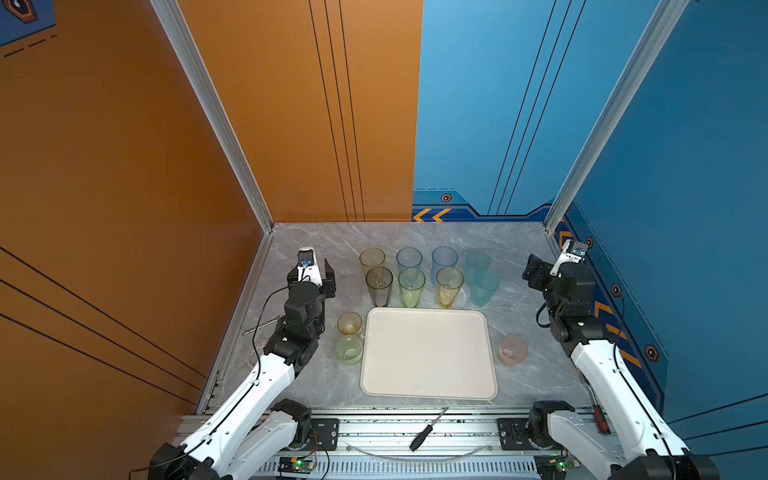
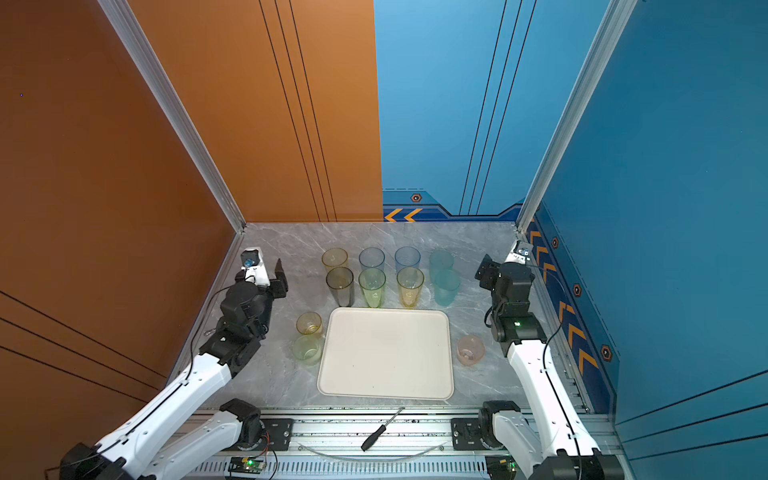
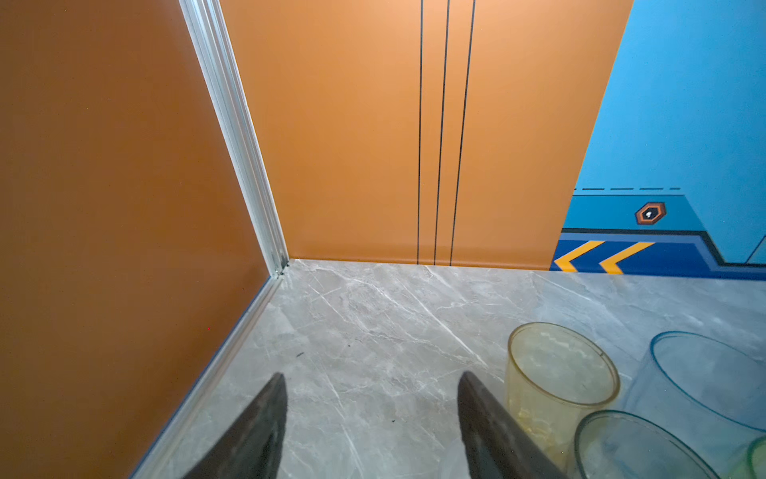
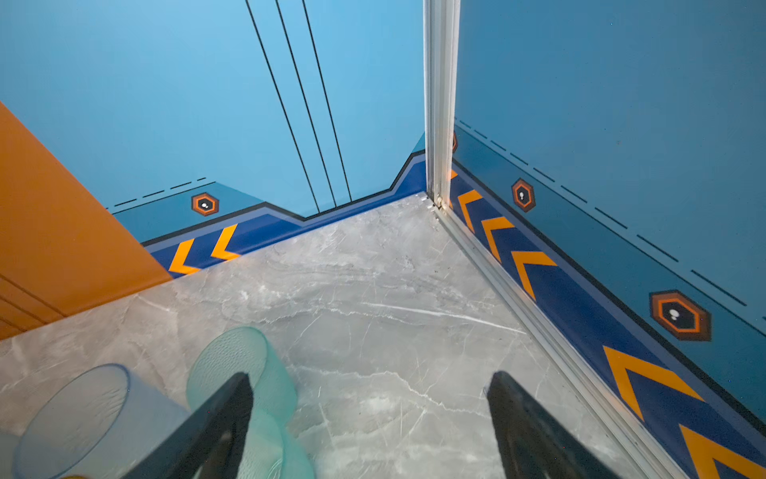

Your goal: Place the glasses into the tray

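Note:
The cream tray (image 1: 428, 365) (image 2: 386, 365) lies bare at the table's front middle. Behind it stand two rows of tall glasses: yellow (image 1: 372, 258), two blue (image 1: 409, 258), teal (image 1: 478, 262), then smoke grey (image 1: 379, 287), green (image 1: 411, 287), yellow (image 1: 449, 287), teal (image 1: 484, 291). Left of the tray stand a short yellow glass (image 1: 349, 323) and a short green one (image 1: 349, 350); a pink one (image 1: 513, 350) stands to its right. My left gripper (image 1: 318, 270) (image 3: 373, 375) is open over bare table, left of the yellow glass (image 3: 559, 369). My right gripper (image 1: 548, 266) (image 4: 372, 375) is open, right of the teal glass (image 4: 240, 365).
A black-handled screwdriver (image 1: 428, 430) lies on the front rail. A metal tool (image 1: 262, 326) lies by the left edge and a red-handled one (image 1: 598, 415) by the right edge. Orange and blue walls close in the back and sides.

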You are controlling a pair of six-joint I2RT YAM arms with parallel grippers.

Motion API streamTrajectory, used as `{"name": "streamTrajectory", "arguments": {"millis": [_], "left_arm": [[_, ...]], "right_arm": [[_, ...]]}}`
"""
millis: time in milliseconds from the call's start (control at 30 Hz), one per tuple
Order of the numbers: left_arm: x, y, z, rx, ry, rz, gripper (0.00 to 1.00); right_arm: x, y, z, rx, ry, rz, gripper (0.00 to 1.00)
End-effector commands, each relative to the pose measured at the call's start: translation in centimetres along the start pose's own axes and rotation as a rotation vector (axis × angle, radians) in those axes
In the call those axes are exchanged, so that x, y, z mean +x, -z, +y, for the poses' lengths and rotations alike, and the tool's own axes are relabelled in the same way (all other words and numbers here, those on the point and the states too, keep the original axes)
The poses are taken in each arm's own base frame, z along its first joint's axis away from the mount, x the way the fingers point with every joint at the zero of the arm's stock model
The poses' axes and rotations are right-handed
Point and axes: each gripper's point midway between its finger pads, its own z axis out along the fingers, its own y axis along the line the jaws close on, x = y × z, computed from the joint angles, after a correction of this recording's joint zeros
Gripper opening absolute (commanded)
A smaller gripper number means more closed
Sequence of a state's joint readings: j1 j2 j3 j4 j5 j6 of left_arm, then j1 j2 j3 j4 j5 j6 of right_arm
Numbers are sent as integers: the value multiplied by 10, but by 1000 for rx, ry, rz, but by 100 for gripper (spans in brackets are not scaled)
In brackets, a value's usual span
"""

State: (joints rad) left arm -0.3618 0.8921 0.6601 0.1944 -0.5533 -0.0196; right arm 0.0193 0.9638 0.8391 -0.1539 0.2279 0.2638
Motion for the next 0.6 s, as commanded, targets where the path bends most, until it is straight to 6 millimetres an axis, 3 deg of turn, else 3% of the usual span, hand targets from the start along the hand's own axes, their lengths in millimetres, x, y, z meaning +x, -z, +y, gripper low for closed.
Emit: {"name": "streamTrajectory", "arguments": {"millis": [0,333,500,567], "left_arm": [[35,8,8,-33,-100,226,61],[47,14,-12,84,-66,394,55],[48,10,-14,131,15,428,54],[47,9,-14,143,33,431,54]], "right_arm": [[71,23,-10,34,24,403,81],[134,90,-31,105,53,798,65],[173,105,-35,128,17,928,59],[170,104,-33,147,38,925,58]]}}
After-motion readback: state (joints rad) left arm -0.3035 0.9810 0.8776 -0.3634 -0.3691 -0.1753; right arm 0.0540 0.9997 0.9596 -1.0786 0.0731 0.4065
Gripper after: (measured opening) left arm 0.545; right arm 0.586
